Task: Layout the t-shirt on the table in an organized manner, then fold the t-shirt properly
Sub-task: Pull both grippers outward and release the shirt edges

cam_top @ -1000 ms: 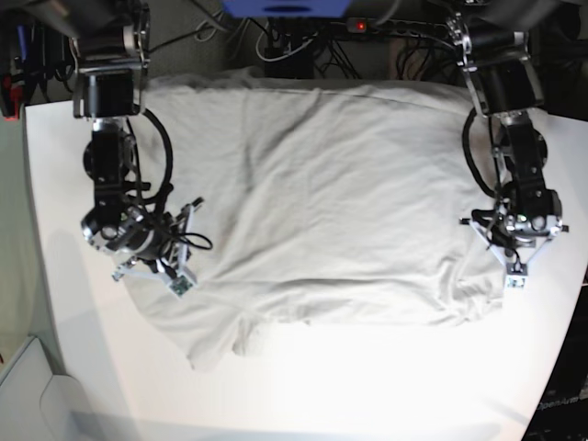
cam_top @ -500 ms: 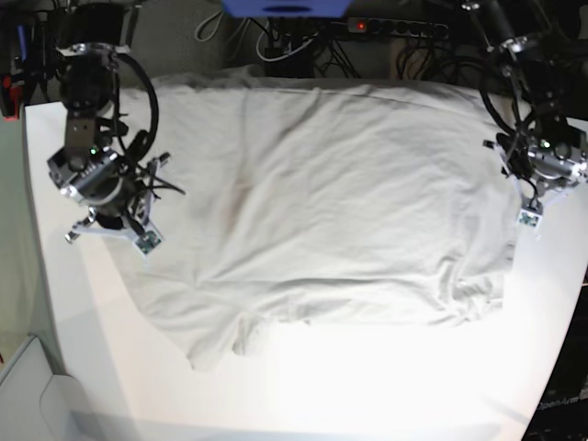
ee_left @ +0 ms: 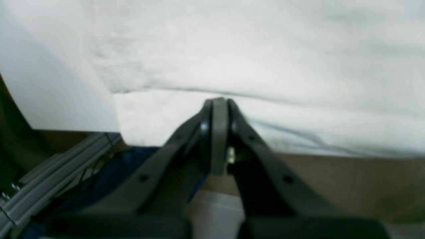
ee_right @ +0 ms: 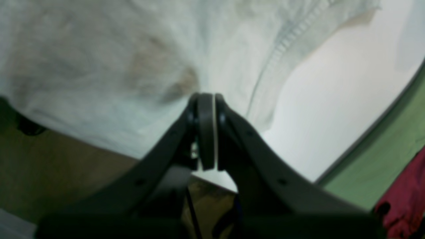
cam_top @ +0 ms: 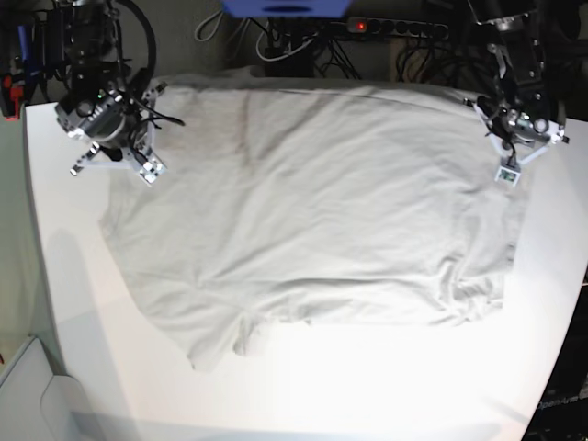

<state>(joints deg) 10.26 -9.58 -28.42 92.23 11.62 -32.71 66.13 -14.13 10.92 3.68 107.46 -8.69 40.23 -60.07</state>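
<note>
The light grey-beige t-shirt (cam_top: 312, 220) lies spread and wrinkled over the white table (cam_top: 367, 386), its far edge reaching the table's back rim. My right gripper (cam_top: 115, 138) hovers at the shirt's far left corner in the base view. Its wrist view shows the right gripper (ee_right: 206, 98) shut over the t-shirt (ee_right: 99, 49), beside a ribbed hem and bare table (ee_right: 332, 99). My left gripper (cam_top: 511, 147) is at the far right corner. Up close, the left gripper (ee_left: 219, 103) is shut at the edge of the t-shirt (ee_left: 265, 49). No cloth shows between either pair of jaws.
A power strip with a red light (cam_top: 367, 28) and cables run behind the table's back edge, next to a blue object (cam_top: 287, 7). Aluminium rails (ee_left: 49, 172) sit below the table corner. A red thing (ee_right: 405, 196) lies off the table on green floor.
Both arms have travelled from the shirt's middle sides up to its far corners. The shirt's left side now lies wider and flatter.
</note>
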